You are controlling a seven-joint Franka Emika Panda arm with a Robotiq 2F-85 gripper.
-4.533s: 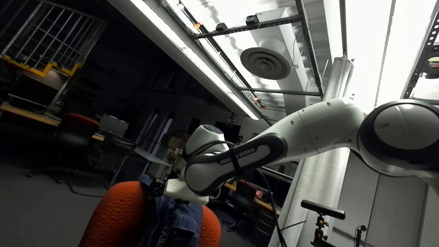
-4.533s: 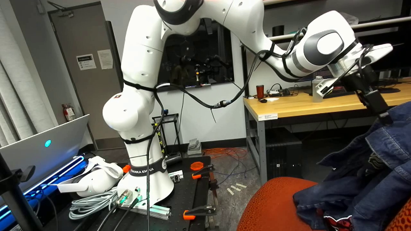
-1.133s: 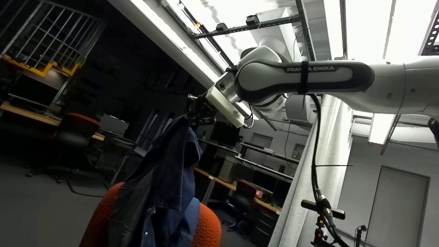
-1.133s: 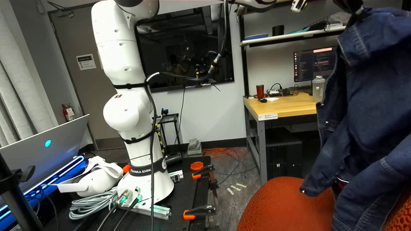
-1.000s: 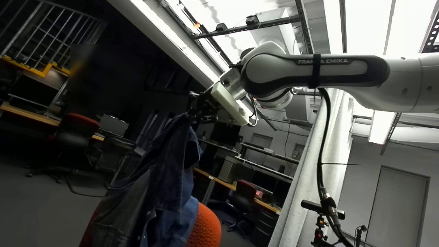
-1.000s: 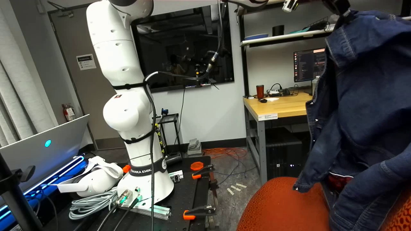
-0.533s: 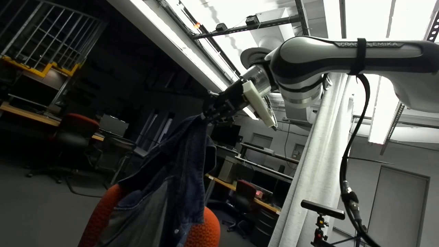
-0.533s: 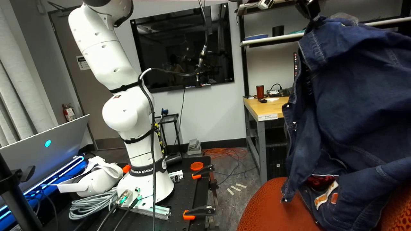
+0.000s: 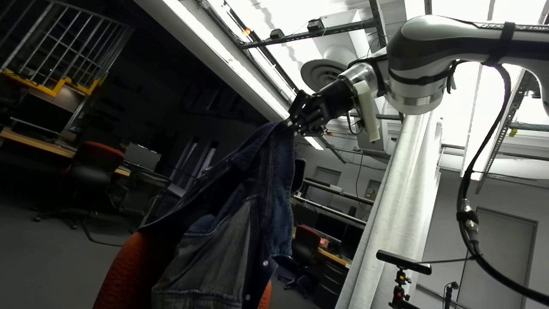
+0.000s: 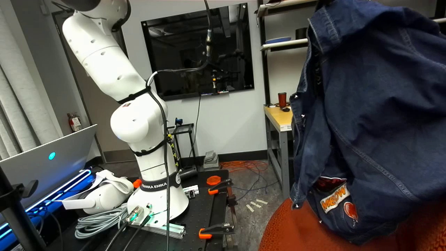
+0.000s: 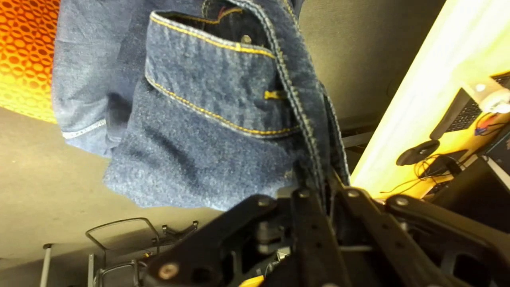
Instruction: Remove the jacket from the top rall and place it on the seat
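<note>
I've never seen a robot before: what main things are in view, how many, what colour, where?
jacket: 1, blue, held up at the near chair
near chair: 1, orange, foreground
far chairs: at least 2, red-backed, background
desks: at least 2, tan, background
panel: 1, black, on wall
laptop: 1, grey, near headset
headset: 1, white, near laptop
clamps: 2, black and orange, table edge
table: 1, black, under arm
arm: 1, white, on table
end effector: 1, black, gripping jacket

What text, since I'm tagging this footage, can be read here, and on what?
"MEOW": patch on the jacket, in an exterior view.
"FRANKA EMIKA": band on the robot base.
Desk label: too small to read.
Extinguisher label: too small.
Arm lettering: too slanted to read.
Keyboard: too blurred.
</note>
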